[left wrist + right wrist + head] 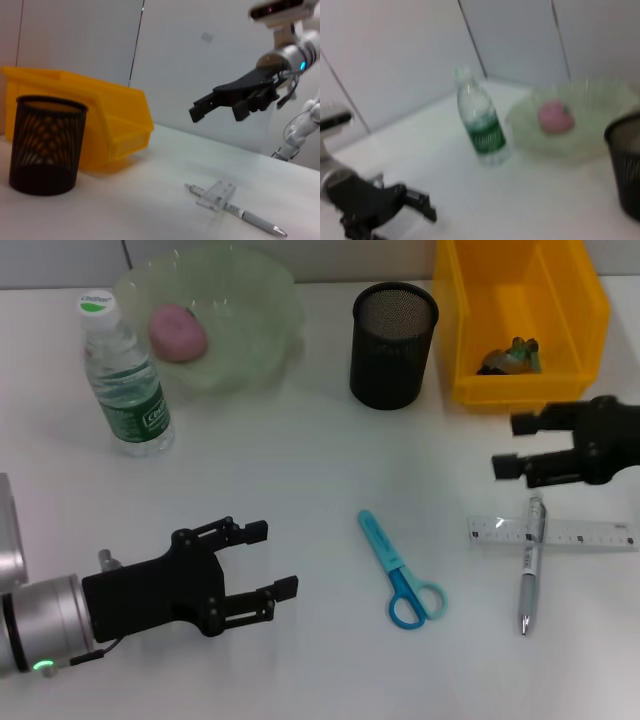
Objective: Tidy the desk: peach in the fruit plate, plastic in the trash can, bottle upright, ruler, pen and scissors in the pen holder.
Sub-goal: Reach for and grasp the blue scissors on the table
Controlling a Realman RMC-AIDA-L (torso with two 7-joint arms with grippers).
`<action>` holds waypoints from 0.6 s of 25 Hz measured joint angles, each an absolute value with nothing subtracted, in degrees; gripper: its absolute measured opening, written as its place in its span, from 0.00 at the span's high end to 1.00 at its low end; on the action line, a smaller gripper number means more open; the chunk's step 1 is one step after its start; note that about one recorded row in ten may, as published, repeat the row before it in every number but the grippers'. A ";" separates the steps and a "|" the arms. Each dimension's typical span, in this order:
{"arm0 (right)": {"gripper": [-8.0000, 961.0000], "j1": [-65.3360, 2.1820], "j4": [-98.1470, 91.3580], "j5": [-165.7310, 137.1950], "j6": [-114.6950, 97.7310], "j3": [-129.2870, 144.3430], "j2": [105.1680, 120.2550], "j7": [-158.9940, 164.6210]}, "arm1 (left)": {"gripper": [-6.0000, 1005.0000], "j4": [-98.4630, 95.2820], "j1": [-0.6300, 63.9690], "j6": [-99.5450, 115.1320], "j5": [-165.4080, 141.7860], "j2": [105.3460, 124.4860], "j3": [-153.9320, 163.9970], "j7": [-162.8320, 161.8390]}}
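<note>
the pen (pixel 529 565) lies across the ruler (pixel 553 533) on the table (pixel 320 460), scissors (pixel 400 571) well to their left, holder (pixel 393 344) behind. the right gripper (pixel 510 448) hovers just above the pen's top, fingers apart. peach (pixel 178 333) sits in the plate (pixel 250 330), bottle (pixel 124 374) upright beside it, plastic (pixel 510 355) in the bin (pixel 520 315). the left gripper (pixel 272 560) hangs low at front left, fingers apart.

Pen (pixel 529 565) across ruler (pixel 552 532); scissors (pixel 401 571) alongside.
</note>
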State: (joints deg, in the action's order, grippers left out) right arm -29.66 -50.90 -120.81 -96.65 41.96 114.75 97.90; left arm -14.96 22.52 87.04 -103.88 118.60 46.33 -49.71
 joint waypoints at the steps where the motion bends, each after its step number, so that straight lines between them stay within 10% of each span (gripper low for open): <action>1: 0.14 -30.37 -52.19 -122.60 -96.66 43.21 114.94 100.11 | 0.22 -14.82 22.58 86.89 -103.88 118.63 46.34 -49.55; 15: 0.14 -35.67 -59.78 -136.15 -96.12 51.63 117.70 105.44 | 0.22 -15.10 22.68 86.83 -103.66 118.41 46.28 -49.76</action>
State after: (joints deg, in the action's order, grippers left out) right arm -35.67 -59.78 -136.15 -96.12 51.63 117.70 105.44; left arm -15.10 22.67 86.83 -103.66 118.41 46.28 -49.76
